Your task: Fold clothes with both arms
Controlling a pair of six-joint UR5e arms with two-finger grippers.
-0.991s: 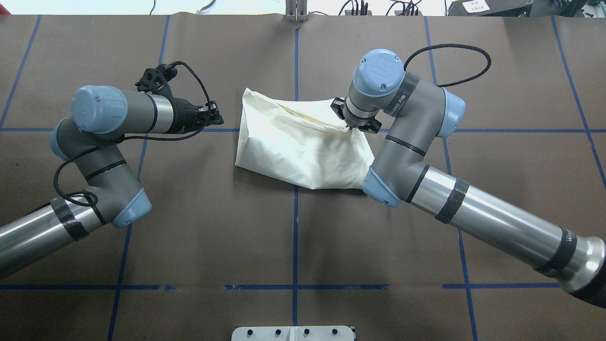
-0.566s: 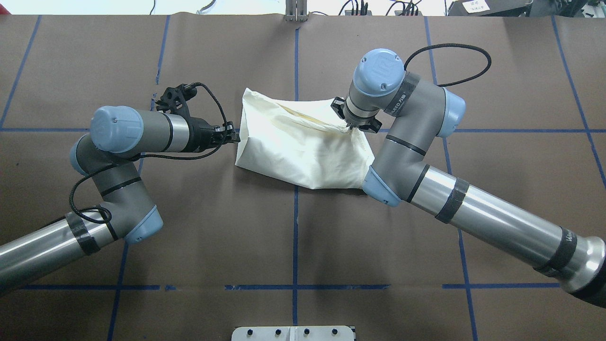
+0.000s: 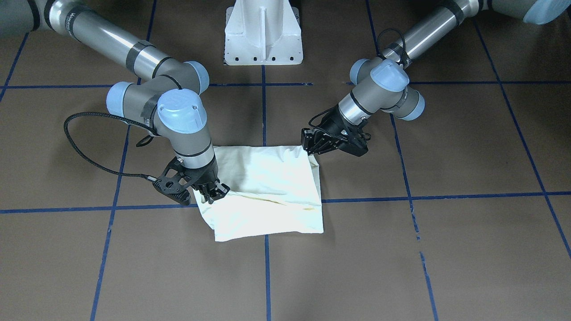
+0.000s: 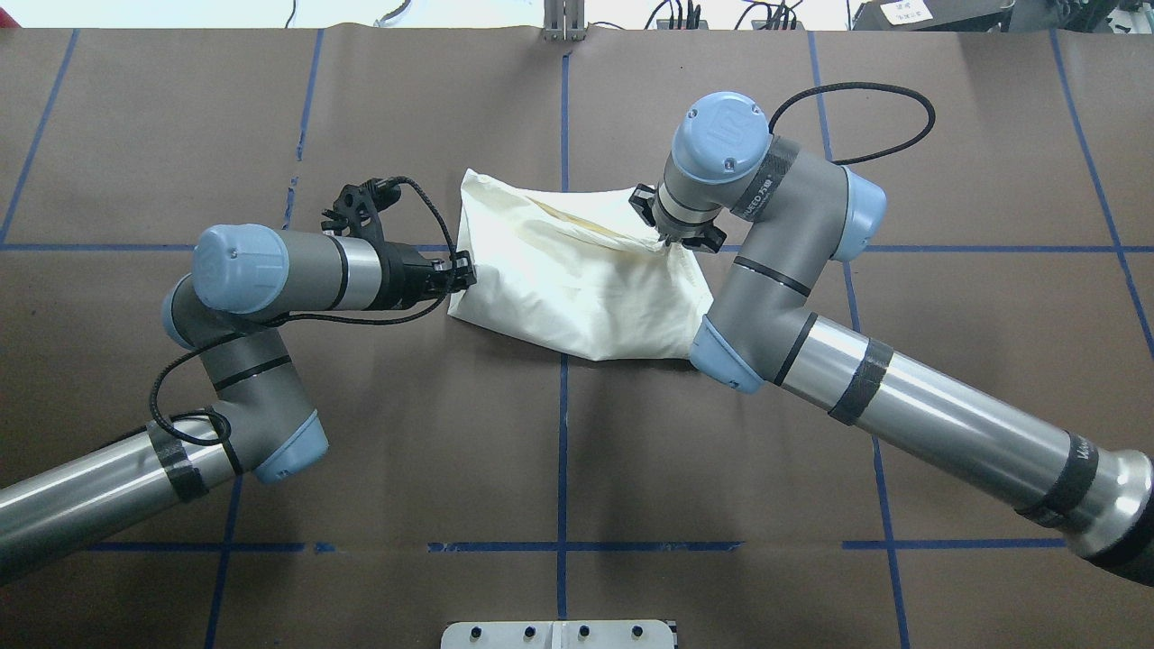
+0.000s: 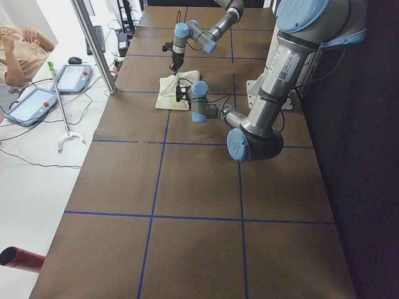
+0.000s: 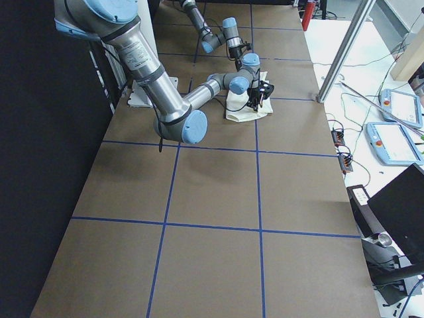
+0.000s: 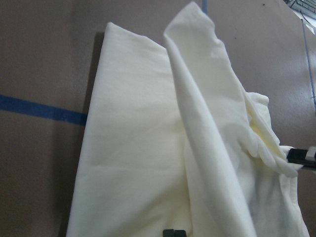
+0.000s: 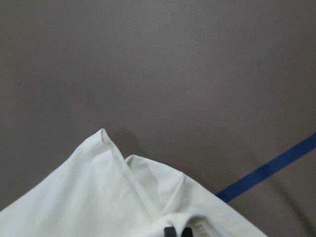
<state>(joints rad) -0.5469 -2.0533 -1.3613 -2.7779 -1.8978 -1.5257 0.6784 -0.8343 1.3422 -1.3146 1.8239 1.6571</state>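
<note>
Overhead exterior: T-shirt (image 4: 577,288) lies as a folded cream bundle just past table centre, plain side up. Its long axis runs left–right and skewed, with the left end farther and the right end nearer.

Right gripper (image 4: 674,239) stands over the far right edge, fingers closed on a pinch of cloth. The right wrist view confirms the tips are together with a hem between them. The left wrist view shows a ridge of fabric drawn up toward it.

Left gripper (image 4: 462,273) reaches slanting down from the left, tips touching the bundle's left edge about midway. Fingers together.

Judgement: the next move turns on this left edge, which lies straight ahead of the left gripper along its reach.

Brown table cover (image 4: 559,451) shows on every side of the bundle, widest on the near side. The two arms are well apart.
</note>
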